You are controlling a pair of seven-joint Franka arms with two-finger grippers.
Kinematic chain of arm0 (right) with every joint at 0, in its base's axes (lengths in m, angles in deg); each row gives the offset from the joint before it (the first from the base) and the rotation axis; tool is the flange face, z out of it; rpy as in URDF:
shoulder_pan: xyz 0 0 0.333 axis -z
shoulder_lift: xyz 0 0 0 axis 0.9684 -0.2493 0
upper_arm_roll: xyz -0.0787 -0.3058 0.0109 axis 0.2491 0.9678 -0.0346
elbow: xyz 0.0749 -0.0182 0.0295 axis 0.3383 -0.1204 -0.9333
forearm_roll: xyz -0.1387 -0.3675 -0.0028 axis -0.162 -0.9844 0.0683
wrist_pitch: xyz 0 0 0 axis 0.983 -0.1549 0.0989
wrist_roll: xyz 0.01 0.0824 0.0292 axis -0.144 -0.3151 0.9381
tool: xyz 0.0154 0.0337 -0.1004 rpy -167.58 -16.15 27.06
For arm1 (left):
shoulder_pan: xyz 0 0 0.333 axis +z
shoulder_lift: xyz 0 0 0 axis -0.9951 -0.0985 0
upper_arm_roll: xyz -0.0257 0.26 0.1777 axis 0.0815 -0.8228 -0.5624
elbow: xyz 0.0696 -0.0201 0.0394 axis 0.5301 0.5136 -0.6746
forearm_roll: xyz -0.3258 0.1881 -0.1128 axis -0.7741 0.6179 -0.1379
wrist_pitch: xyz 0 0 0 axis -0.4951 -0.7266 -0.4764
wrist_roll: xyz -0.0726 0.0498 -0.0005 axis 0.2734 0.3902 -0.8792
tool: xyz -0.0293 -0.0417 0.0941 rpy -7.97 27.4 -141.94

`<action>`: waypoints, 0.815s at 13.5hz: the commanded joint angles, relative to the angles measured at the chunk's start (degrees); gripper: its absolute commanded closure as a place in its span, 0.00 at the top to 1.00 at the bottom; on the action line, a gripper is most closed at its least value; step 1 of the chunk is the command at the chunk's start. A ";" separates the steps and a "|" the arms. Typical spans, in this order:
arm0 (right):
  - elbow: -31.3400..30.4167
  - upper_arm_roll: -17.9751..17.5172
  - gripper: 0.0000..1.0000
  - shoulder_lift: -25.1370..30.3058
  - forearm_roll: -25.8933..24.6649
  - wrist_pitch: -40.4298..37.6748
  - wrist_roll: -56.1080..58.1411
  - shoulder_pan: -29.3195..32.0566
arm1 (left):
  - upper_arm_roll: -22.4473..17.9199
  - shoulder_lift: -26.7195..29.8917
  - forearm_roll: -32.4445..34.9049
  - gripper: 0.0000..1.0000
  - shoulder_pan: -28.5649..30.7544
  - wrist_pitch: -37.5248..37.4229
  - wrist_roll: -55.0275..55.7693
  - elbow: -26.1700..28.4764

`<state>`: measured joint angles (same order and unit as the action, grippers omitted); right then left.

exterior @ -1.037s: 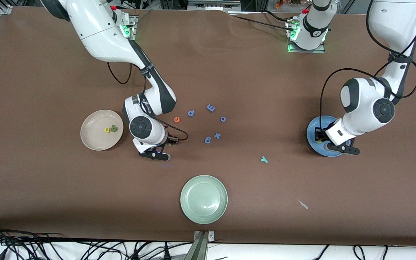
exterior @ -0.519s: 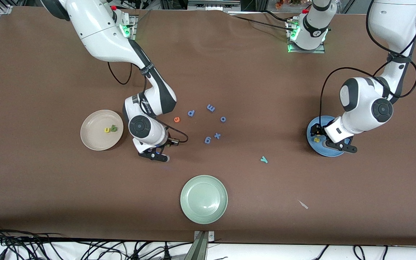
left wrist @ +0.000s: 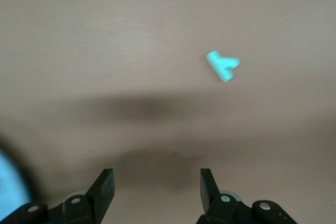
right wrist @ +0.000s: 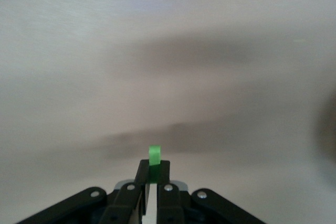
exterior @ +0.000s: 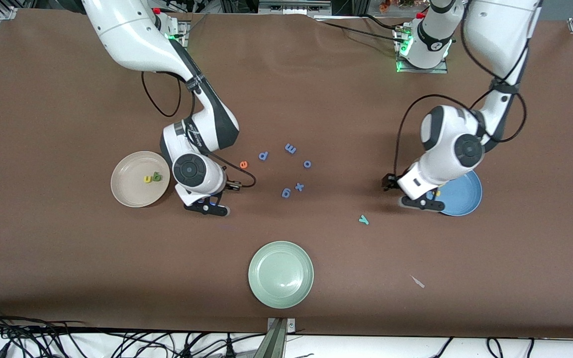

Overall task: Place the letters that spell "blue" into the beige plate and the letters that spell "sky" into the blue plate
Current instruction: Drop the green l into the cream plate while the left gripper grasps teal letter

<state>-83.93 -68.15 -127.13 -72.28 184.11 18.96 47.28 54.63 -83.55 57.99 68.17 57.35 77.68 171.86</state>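
Observation:
The beige plate (exterior: 127, 171) holds a yellow u (exterior: 147, 179) and a green b (exterior: 156, 176). Beside it, my right gripper (exterior: 211, 208) (right wrist: 154, 167) is shut on the green bar-like l (right wrist: 154, 156) just above the table. The orange e (exterior: 243, 164) lies on the table nearby. My left gripper (exterior: 420, 204) (left wrist: 156, 179) is open and empty, low over the table at the blue plate's (exterior: 465, 196) (left wrist: 8, 182) edge. A yellow letter (exterior: 436, 193) shows in that plate, partly under the hand. The teal y (exterior: 363, 219) (left wrist: 222, 65) lies ahead of the left fingers.
Blue-violet p (exterior: 263, 155), m (exterior: 290, 148), o (exterior: 307, 163), x (exterior: 299, 187) and g (exterior: 285, 192) lie mid-table. A pale green plate (exterior: 280, 273) sits nearer the front camera. A small pale scrap (exterior: 418, 282) lies toward the left arm's end.
My left gripper opened over the blue plate, left a yellow letter there and moved off toward the y. My right gripper shut on the l and shifted slightly toward the beige plate.

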 commanded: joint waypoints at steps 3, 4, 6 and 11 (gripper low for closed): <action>-15.37 4.19 0.00 12.11 -3.42 0.24 10.12 -0.02 | -1.09 -11.95 -1.34 0.74 -4.91 3.25 8.89 -14.15; -17.57 5.85 0.00 13.87 -3.34 0.41 13.54 -0.02 | -1.18 -13.17 -1.25 0.74 -5.27 4.22 8.72 -15.38; -20.39 10.15 0.00 16.17 -3.33 0.24 22.32 -0.02 | -2.41 -15.02 -1.25 0.72 -5.45 6.41 8.11 -16.35; -21.99 17.21 0.00 15.39 -2.46 0.15 34.14 0.85 | -2.50 -17.05 -1.34 0.68 -6.86 9.85 8.72 -16.62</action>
<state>-104.31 -51.14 -112.33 -75.05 183.95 51.59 48.14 53.22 -99.13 57.99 62.79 66.71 86.34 157.15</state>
